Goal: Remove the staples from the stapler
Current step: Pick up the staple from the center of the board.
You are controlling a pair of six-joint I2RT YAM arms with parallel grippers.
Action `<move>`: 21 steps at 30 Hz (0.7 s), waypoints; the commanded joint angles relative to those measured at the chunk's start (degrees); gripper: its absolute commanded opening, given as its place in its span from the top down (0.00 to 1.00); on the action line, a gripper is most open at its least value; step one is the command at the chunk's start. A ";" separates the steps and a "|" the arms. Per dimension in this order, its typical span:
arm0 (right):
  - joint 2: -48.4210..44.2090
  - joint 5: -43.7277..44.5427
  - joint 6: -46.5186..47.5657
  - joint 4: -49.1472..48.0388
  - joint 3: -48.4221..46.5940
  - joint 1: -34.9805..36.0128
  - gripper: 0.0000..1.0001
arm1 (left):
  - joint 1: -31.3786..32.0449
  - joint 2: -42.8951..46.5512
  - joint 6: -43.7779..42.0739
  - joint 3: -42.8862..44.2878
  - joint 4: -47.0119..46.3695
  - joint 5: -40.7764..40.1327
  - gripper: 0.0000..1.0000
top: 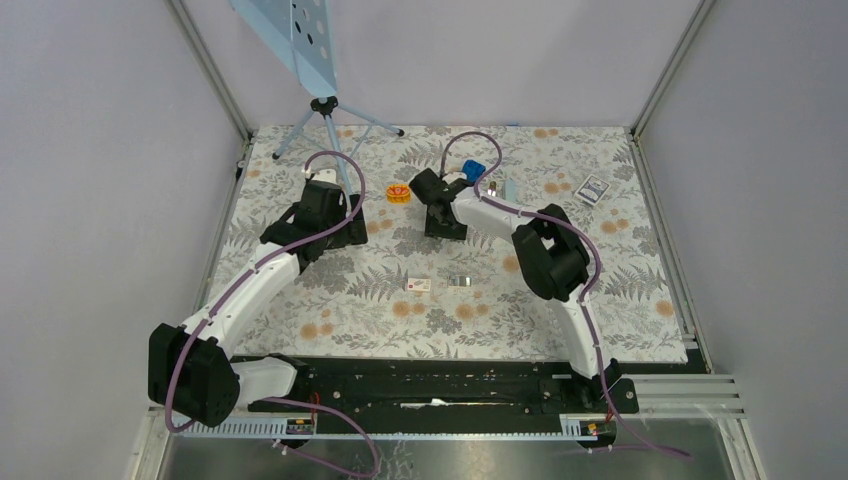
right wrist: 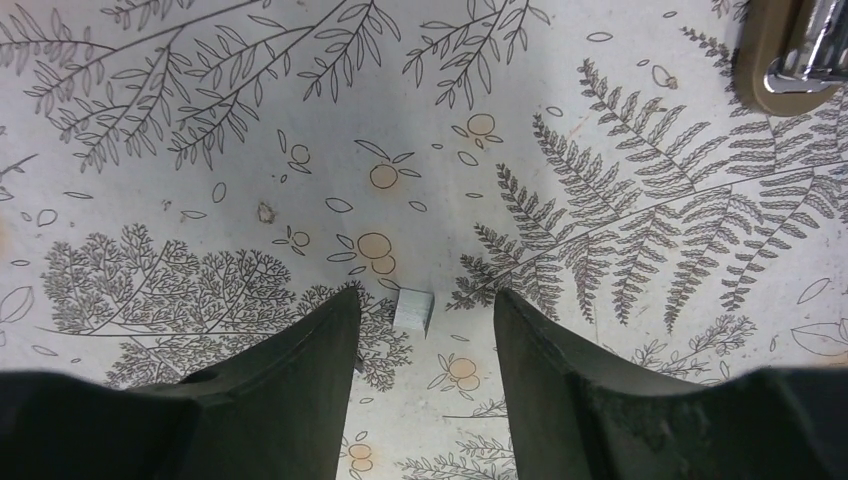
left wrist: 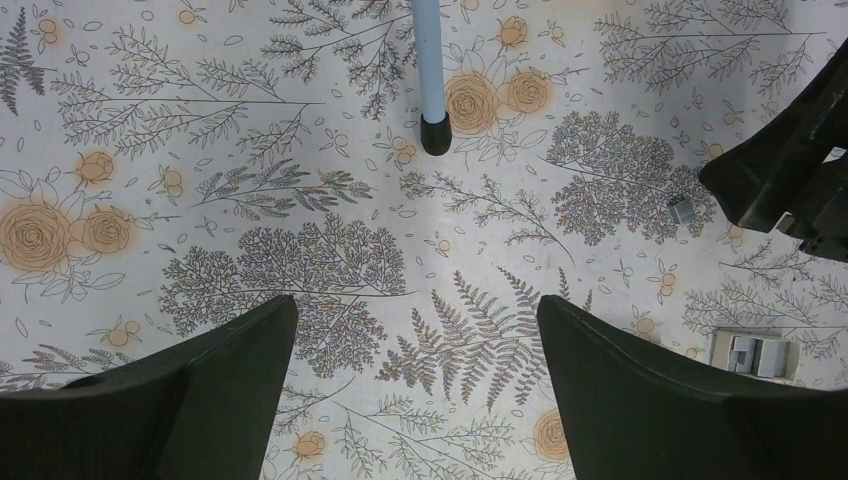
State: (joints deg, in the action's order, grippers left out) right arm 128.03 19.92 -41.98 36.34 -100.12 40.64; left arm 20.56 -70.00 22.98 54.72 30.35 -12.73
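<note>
Staples (right wrist: 413,309) look to be out of the stapler, loose on the counter (right wrist: 250,150) near mid-width, toward the far edge. Right gripper (right wrist: 425,298) jaws are part-open, straddling the strip, no contact seen. Left gripper (left wrist: 415,300) jaws are wide, empty. Likely left to do: pick up and set aside.

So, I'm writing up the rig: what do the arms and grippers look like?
Both arms match: the left arm and right arm have white rounded links between bulky black joint housings. A purple cable loops along each. The left gripper and right gripper each have two broad, matte black fingers tapering to blunt tips. No markings show.
</note>
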 commanded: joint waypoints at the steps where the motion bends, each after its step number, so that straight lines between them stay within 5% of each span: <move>1: 1.88 3.15 1.01 4.04 -3.14 1.40 0.43 | -0.34 1.27 0.66 0.36 -1.28 -0.91 0.06; 21: 0.43 1.96 1.84 3.30 0.40 1.95 0.75 | -0.34 0.06 0.57 0.73 -1.48 -0.11 0.05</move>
State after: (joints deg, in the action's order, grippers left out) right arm 129.34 21.96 -40.07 38.46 -101.36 41.91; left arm 20.56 -70.02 22.98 54.72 30.35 -12.69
